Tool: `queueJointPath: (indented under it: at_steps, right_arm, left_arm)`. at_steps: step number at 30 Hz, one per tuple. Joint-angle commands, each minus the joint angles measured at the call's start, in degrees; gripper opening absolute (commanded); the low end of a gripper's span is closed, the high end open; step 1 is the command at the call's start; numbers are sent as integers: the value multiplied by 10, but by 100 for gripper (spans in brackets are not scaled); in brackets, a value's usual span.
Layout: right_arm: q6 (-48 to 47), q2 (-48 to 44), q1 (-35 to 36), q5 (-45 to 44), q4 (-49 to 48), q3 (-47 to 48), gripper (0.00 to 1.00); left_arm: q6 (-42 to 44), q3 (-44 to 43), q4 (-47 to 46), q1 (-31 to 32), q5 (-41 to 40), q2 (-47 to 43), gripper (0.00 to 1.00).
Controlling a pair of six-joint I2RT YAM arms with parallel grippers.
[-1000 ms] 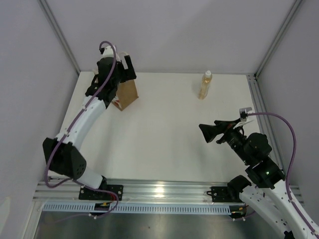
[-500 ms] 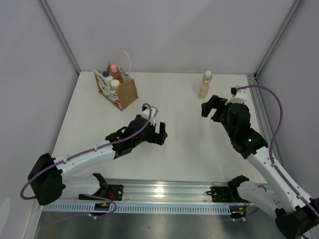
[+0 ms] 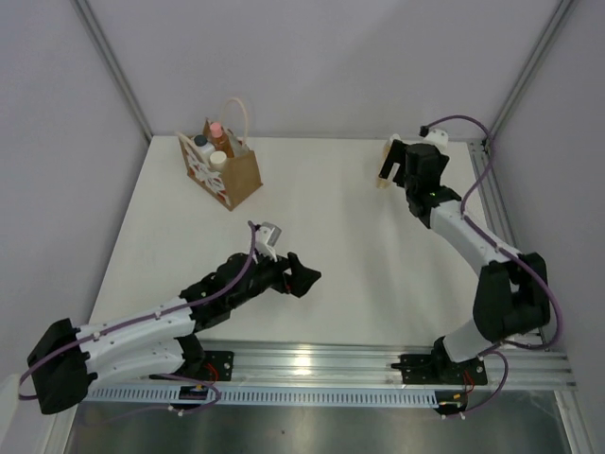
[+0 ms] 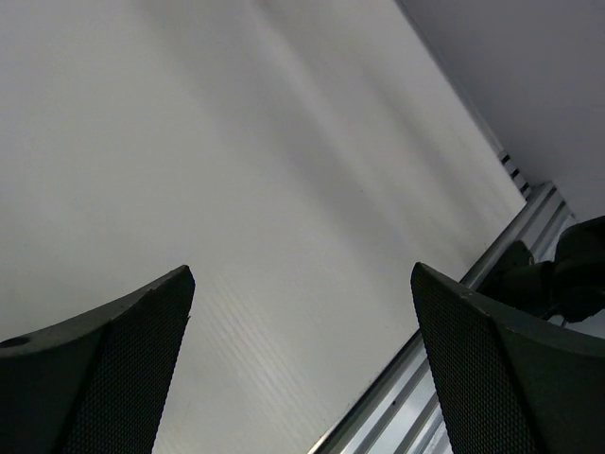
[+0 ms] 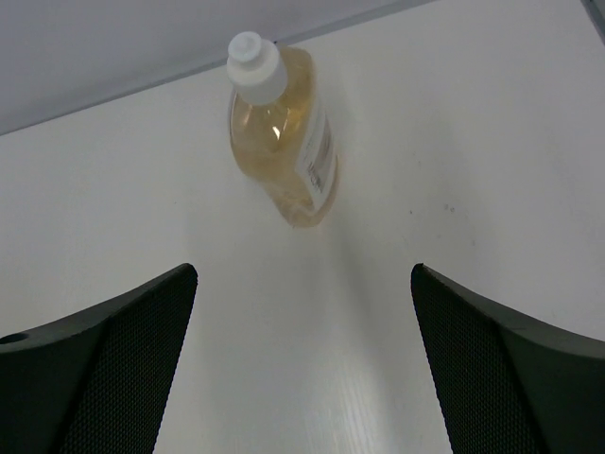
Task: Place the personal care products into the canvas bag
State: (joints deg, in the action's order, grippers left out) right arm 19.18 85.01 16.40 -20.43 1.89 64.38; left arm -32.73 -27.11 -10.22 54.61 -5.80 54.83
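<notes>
The canvas bag (image 3: pixel 236 176) stands at the back left of the table. Three bottles sit in it: the peach one with a pink cap (image 3: pixel 216 132), the white one with a black cap (image 3: pixel 200 145) and the cream one (image 3: pixel 218 160). The tall amber bottle with a white cap (image 5: pixel 284 142) stands upright at the back right, and part of it shows in the top view (image 3: pixel 384 178). My right gripper (image 5: pixel 302 378) is open just short of it, and in the top view this gripper (image 3: pixel 395 168) partly hides it. My left gripper (image 3: pixel 304 274) is open and empty over the front middle, as the left wrist view (image 4: pixel 302 369) also shows.
The metal rail (image 3: pixel 312 359) runs along the table's near edge and shows in the left wrist view (image 4: pixel 425 378). Grey walls close in the back and sides. A frame post (image 3: pixel 486 144) stands right of the amber bottle.
My left arm has pulled away from the bag to the front middle. My right arm has stretched to the back right, up to the amber bottle.
</notes>
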Motion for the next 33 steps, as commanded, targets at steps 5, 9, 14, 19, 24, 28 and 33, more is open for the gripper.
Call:
queueJointPath:
  at_steps: [5, 9, 14, 19, 24, 28, 33]
  right_arm:
    - [-61, 171, -3, -65, -59, 158, 99]
    - [-90, 231, -6, -73, -80, 203, 99]
    - [-106, 324, -11, -77, -46, 307, 93]
    - [-117, 384, -11, -83, -31, 364, 87]
    - [-114, 423, -12, -86, -22, 399, 81]
    - [-112, 420, -11, -83, -22, 390, 59]
    - [-102, 390, 3, -83, -7, 352, 39]
  left_arm:
    - [-25, 65, -99, 1, -62, -116, 99]
    - [-24, 62, -88, 1, -61, -129, 99]
    - [-25, 65, -91, 1, -62, -132, 99]
    - [-24, 63, -94, 1, -60, -119, 99]
    - [-21, 63, -100, 0, -57, -113, 99]
    - [-16, 65, -102, 1, -62, -113, 99]
    - [7, 61, -101, 1, -86, -116, 99]
